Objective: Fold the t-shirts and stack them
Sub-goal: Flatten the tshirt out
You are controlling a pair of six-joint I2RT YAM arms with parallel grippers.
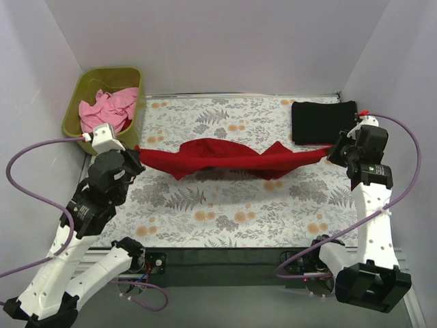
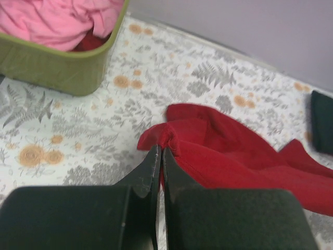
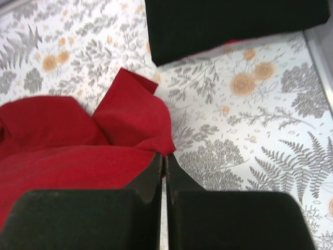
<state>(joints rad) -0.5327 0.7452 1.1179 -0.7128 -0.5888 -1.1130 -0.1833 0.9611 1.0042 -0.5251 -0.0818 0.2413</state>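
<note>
- I'm clamping the dark red t-shirt (image 1: 225, 158) at both ends, left gripper (image 2: 160, 152) and right gripper (image 3: 165, 156) closed on cloth
- I'm holding it spread between the table (image 1: 225, 212) side edges, likely to flatten it for folding

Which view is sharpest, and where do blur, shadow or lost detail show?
Top view: sharpest, evenly lit, soft shadow under the red t-shirt. Left wrist view: softest overall, left end effector blurred close up. Right wrist view: black t-shirt shows no detail.
</note>
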